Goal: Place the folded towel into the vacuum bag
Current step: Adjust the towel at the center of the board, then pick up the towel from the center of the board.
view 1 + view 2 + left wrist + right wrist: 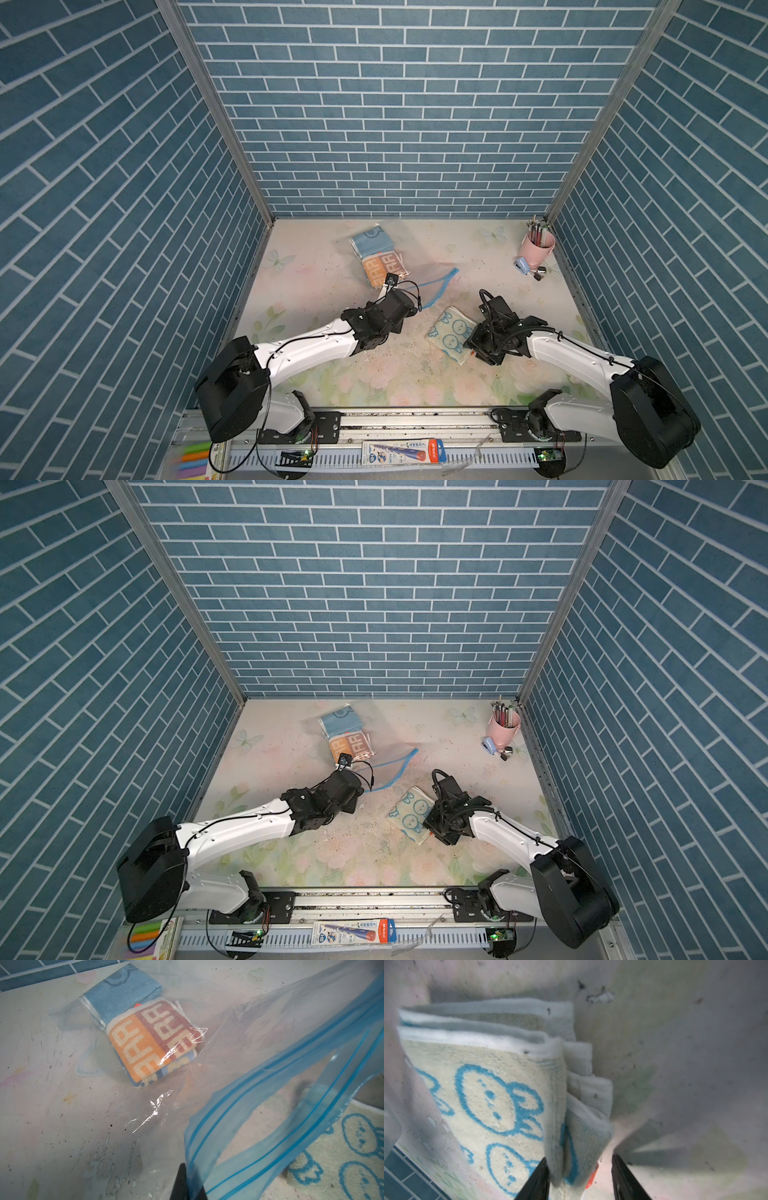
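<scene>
- left gripper: only the two black fingertips show, at the bottom edge of the left wrist view; the rest is cut off. It's clamped on the bag's blue zip strip and holds it up off the table. In both top views its own wrist hides it.
- right gripper: jaws apart, lower centre of the right wrist view. A corner of the towel sits between them, against one finger, with a gap to the other, so no grip. The view is blurred and the frame edge cuts off the finger bases.
- towel: cream with blue face outlines, folded, flat on the table, lower centre in both top views. It's outside the bag, near its mouth. The right arm covers its right corner.
- bag: centre of frame. The clear film is nearly invisible from above; only the zip strip traces the mouth.
- inside the bag: blue towel and orange/brown towel. The second has cream block letters that I can't read for sure. The left wrist camera overlaps its lower edge in the top views.
- packet on the rail, bottom centre: red end looks like "M&G", rest too small.
- pink cup of pens, upper right of the table, with a small blue item beside it that I can't identify.
- markers, lower left: blurred, cut off.
</scene>
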Robot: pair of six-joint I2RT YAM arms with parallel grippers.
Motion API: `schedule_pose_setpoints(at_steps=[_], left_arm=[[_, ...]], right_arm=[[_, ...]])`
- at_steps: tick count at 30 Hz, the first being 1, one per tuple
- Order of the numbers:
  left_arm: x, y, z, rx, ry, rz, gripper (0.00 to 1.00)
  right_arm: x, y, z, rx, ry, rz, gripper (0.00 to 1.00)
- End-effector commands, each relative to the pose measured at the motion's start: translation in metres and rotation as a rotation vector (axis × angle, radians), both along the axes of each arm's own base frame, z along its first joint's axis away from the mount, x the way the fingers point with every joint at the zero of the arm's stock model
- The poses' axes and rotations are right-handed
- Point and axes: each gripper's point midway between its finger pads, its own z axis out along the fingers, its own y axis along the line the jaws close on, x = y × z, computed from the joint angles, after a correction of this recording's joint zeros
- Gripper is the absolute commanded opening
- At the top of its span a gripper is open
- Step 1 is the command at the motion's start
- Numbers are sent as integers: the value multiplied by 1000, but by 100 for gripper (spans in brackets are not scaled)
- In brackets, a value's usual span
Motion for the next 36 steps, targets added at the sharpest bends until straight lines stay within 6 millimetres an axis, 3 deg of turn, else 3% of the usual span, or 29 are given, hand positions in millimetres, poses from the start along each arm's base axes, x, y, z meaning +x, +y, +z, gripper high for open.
schedule_pose_setpoints(at_steps=[1, 11, 16, 19, 26, 36], left_arm=[[-1, 2, -6, 14, -2, 0, 0], [-3, 4, -8, 10, -1, 1, 0], [-3, 6, -5, 12, -5, 3, 0], [-3, 7, -2, 10, -11, 6, 0], [-2, 5, 1, 13, -11, 3, 0], [0, 3, 8, 16, -18, 3, 0]], right_arm=[[3, -8, -8, -45, 10, -76, 44], [7, -10, -30, -86, 26, -69, 22], [11, -8, -27, -91, -7, -23, 7], [21, -4, -7, -73, -93, 28, 1], [46, 6, 72, 11, -390, 128, 0], [49, 11, 126, 148, -463, 185, 0]])
